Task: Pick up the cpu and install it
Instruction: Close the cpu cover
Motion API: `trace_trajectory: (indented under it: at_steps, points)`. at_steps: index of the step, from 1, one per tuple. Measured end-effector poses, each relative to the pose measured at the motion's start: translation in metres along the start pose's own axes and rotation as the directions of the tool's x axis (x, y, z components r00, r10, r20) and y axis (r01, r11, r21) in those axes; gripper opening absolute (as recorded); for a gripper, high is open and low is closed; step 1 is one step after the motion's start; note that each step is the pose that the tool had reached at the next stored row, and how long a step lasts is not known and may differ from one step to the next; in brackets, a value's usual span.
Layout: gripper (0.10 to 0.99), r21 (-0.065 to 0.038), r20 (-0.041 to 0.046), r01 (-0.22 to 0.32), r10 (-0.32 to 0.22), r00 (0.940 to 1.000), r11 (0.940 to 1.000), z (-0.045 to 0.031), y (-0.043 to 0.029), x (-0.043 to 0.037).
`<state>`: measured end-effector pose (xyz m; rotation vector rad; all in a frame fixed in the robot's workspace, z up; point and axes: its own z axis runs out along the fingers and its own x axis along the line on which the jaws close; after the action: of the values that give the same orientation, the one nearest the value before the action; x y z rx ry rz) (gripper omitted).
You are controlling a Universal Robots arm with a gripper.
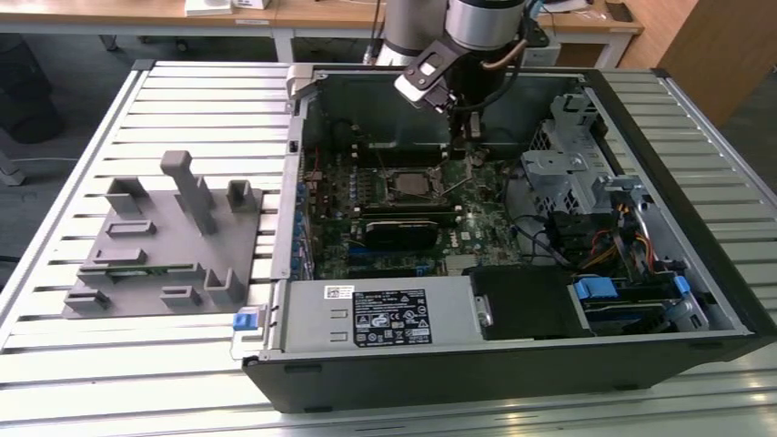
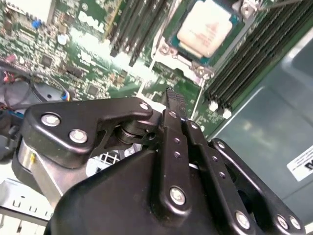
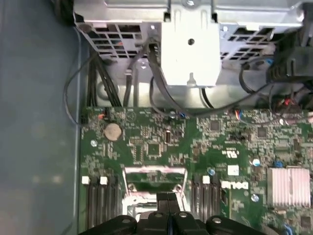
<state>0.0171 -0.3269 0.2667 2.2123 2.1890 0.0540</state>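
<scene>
Sitting flat in its square socket near the middle of the green circuit board (image 1: pixel 486 217), the cpu (image 1: pixel 410 187) is being shown with its pale metal top facing up. The board is being housed in an open computer case (image 1: pixel 510 369), which is lying on its side on the slatted metal surface (image 1: pixel 206 91). The arm (image 1: pixel 479 27) is being held down into the case, with the jaws hanging over the board just beside the socket, on the exterior view's right of the cpu. In both wrist views the jaws are being kept closed, pressed together with nothing between them. In the second wrist view their tip is being held near one corner of the socket and apart from the cpu (image 2: pixel 205 29); whether it is touching the board cannot be told. Rows of dark memory slots (image 2: pixel 266 54) are being seen along two sides of the socket. A silver finned block (image 1: pixel 410 229) is lying on the board well apart from the socket, and a round coin battery (image 3: pixel 113 130) is being shown in the first wrist view. On the exterior view's left, a grey moulded holder (image 1: pixel 170 237) is resting on the surface, well apart from the arm.
</scene>
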Motion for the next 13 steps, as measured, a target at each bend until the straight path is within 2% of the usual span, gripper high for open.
trace_trajectory:
  at_steps: [5,13]
  points:
    - [0.106,0.0,0.0,0.0,0.0,1.0,1.0,0.0023,0.0108,0.0071]
    - [0.106,0.0,0.0004,0.0,0.0,1.0,1.0,0.0061,0.0239,0.0094]
